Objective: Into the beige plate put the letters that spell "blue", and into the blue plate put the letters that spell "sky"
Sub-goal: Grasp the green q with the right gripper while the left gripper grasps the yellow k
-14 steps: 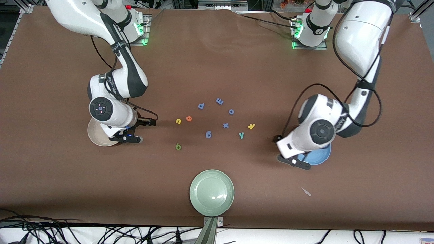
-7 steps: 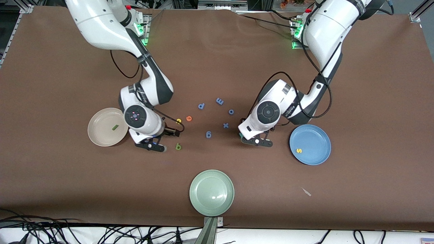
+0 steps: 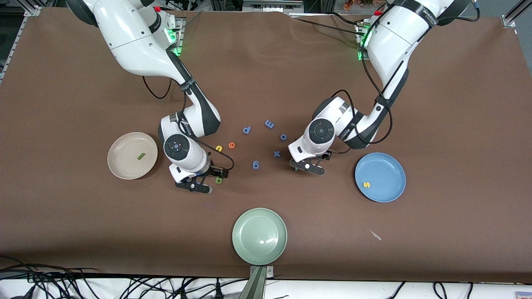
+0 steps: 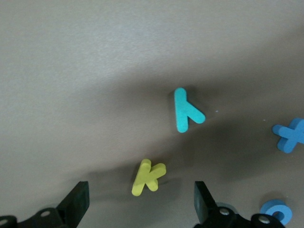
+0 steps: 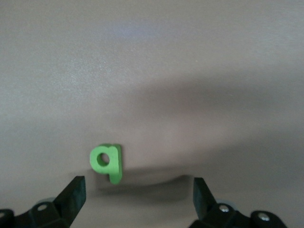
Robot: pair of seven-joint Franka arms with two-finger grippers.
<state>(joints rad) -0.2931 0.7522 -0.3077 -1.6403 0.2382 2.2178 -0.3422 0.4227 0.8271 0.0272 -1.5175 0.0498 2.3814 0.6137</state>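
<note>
Both arms bent down mid-table, wrists pointing at the cloth.
Left gripper (image 4: pixel 137 206) open, empty, over yellow foam k (image 4: pixel 148 177), teal foam y (image 4: pixel 186 109) beside; right gripper (image 5: pixel 137 204) open, empty, over green foam b (image 5: pixel 107 162).

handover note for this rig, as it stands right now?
Left gripper: open, over the yellow k and teal y, holding nothing.
Right gripper: open, over the green b, holding nothing.
Done: green l in the beige plate; yellow s in the blue plate.
Left: b, yellow u, orange e to beige; k, y to blue.
</note>
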